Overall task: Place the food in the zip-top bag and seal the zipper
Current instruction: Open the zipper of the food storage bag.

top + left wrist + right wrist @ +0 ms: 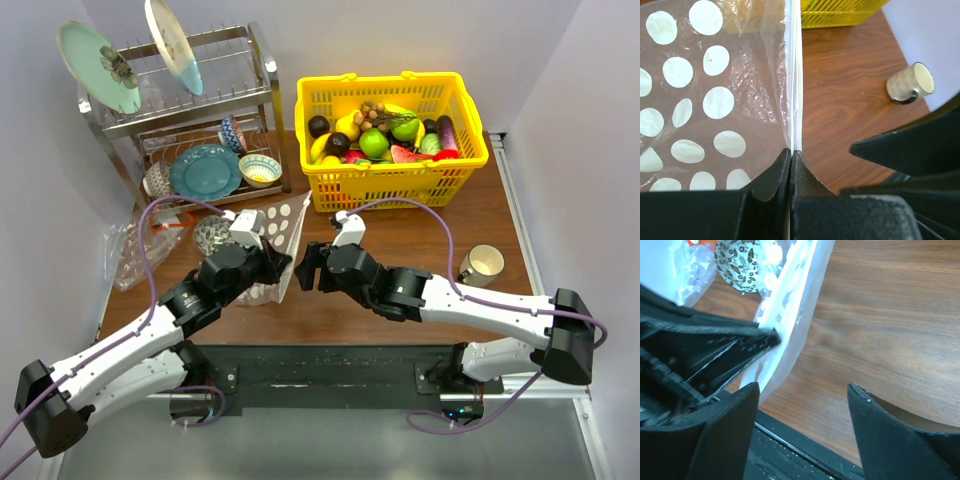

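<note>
Left fingers (774, 176) pinch the dotted bag (715, 100) by its edge strip (796, 75). Right fingers (730, 432) gape wide beside it, over the table (890, 315).

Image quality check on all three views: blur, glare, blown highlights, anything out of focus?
Top external: evenly lit, sharp, soft shadows beneath the arms. Left wrist: left fingers nearly black without detail, dotted plastic bag crisp with mild sheen, mug slightly soft. Right wrist: right fingers dark and blurred up close, bag edge blown out white, table grain soft.
</note>
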{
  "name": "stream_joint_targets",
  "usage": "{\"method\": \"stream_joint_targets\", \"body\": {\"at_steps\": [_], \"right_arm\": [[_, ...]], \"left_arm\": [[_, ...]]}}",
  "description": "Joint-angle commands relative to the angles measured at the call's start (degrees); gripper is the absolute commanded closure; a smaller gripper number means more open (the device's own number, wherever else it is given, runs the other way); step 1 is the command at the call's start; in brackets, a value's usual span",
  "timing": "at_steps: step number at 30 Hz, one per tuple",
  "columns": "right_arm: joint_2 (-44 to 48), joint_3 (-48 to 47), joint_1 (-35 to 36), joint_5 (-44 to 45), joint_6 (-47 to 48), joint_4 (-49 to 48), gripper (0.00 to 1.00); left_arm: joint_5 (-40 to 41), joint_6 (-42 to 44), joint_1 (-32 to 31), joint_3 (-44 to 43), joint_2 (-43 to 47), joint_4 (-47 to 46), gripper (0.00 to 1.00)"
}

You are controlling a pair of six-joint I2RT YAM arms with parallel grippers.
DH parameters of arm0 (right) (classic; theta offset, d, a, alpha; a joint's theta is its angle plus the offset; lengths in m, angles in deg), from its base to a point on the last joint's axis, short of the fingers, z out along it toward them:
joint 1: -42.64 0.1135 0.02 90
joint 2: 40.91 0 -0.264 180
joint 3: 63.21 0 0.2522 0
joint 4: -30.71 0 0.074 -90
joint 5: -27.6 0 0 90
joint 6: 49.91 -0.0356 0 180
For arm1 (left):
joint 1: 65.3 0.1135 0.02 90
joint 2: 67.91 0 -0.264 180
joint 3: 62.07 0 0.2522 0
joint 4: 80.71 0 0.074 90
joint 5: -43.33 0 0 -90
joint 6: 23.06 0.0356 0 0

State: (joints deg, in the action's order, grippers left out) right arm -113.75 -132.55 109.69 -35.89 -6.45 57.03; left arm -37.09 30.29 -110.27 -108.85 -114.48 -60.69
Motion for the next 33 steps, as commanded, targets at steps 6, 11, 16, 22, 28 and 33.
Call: {"method": "stream_joint_targets", "body": {"at_steps": [6,11,16,22,28,33], "right_arm": [[-0.2,-4.7,-0.9,6.7,1.6,-1.0,0.44],[0.0,-5.7,-1.7,10.2,1.2,1.8,0.5],[0.0,-5.3,-2.8,9.8,1.1,1.5,0.51],[-0.6,-5.6,-3.9,8.3,1.3,0.8,0.54],[-1.5,-6.0,-4.5,6.4,1.1,-0.3,0.54],[-3.0,-6.1,-4.8,4.0,-0.4,-0.4,0.54]], "left_arm": [[-8.8,1.7,-0.3,0.2,0.3,-5.5,1.0],[-9.3,1.8,-0.4,0.4,1.1,-5.4,1.0],[-10.6,1.8,-0.4,0.8,2.0,-5.4,1.0],[-12.1,2.1,-0.4,1.2,2.5,-8.0,1.0],[-13.1,2.1,-0.4,1.9,2.6,-8.5,1.0],[-13.2,2.2,-0.5,2.2,2.4,-9.0,1.0]]}}
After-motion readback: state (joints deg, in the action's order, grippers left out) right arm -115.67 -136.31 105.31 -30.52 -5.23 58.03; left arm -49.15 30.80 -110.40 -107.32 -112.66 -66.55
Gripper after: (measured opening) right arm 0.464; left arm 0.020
